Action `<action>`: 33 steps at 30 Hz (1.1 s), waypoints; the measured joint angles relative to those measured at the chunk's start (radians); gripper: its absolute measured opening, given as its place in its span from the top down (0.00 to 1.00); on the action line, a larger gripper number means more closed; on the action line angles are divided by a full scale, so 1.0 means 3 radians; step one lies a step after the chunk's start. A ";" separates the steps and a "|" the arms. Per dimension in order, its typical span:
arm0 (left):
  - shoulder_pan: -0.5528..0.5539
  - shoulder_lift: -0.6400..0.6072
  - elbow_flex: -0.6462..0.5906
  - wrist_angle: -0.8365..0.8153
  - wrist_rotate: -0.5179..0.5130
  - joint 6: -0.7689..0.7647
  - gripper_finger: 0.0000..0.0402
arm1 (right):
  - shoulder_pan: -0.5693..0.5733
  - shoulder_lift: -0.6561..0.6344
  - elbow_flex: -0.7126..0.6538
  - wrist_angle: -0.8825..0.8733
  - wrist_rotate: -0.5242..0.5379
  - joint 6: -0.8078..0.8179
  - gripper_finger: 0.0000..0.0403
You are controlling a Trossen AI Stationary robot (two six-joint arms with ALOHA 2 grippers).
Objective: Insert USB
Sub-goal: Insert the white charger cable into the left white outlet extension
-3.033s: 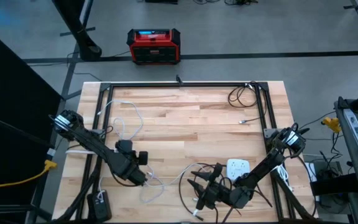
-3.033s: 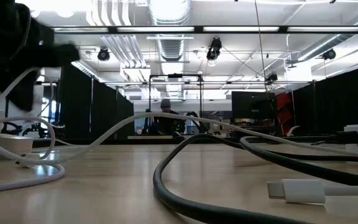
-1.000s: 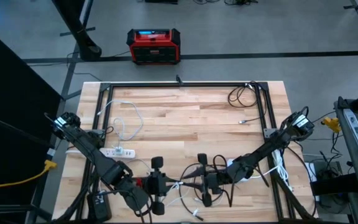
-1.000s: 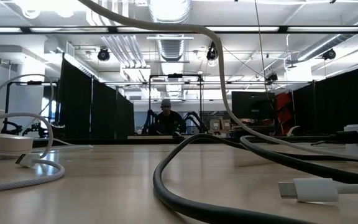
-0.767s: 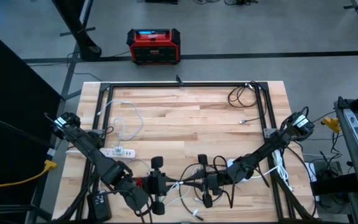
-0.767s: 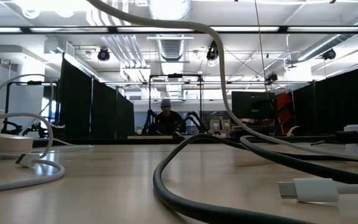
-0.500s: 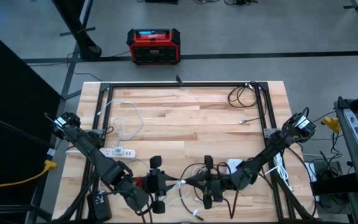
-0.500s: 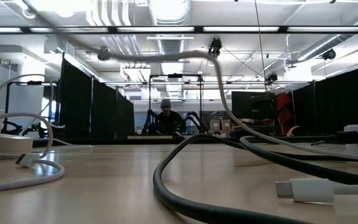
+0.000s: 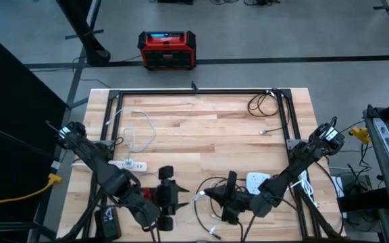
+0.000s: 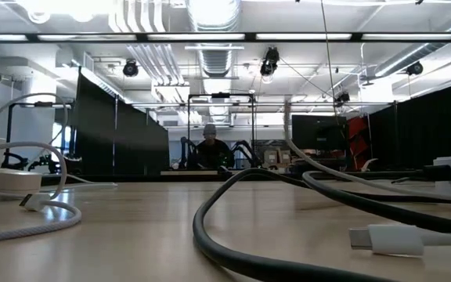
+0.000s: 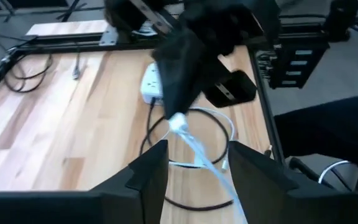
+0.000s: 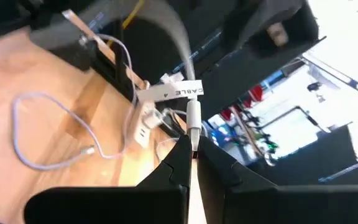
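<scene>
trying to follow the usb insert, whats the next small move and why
Probably the right claw should hold still the white cable plug it pinches while the left claw moves in and grips the cable at the plug. The plug hangs above the table, unplugged, and the strip lies on the left arm's side. The left claw is open beside the cable.

Random stuff around the bench that's got nothing to do with the job

There's a red box (image 9: 167,50) sitting on the floor past the far edge, a black cord (image 9: 263,102) coiled up in the far right corner of the table (image 9: 201,131), a yellow cable (image 9: 12,196) on the floor off to the left, and a person (image 10: 207,148) way back in the room behind everything.
</scene>
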 joint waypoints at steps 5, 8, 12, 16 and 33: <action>0.0178 0.0190 0.0189 0.0004 0.0302 0.0167 0.68 | 0.0007 0.0000 0.0000 0.0007 0.0002 -0.0111 1.00; 0.0249 0.0361 0.0192 0.0001 0.0389 0.0366 0.69 | 0.0011 0.0000 0.0000 0.0013 0.0011 -0.0093 1.00; 0.0269 0.0512 0.0185 -0.0013 0.0266 0.0575 0.68 | 0.0027 0.0000 0.0000 0.0005 0.0011 -0.0082 1.00; 0.0266 0.0527 0.0185 -0.0011 0.0122 0.0600 0.64 | 0.0033 0.0000 -0.0001 0.0012 0.0012 -0.0077 1.00; 0.0405 0.0474 0.0473 -0.0076 0.0579 -0.0379 0.67 | 0.0080 0.0000 -0.0003 0.0012 0.0044 -0.0360 1.00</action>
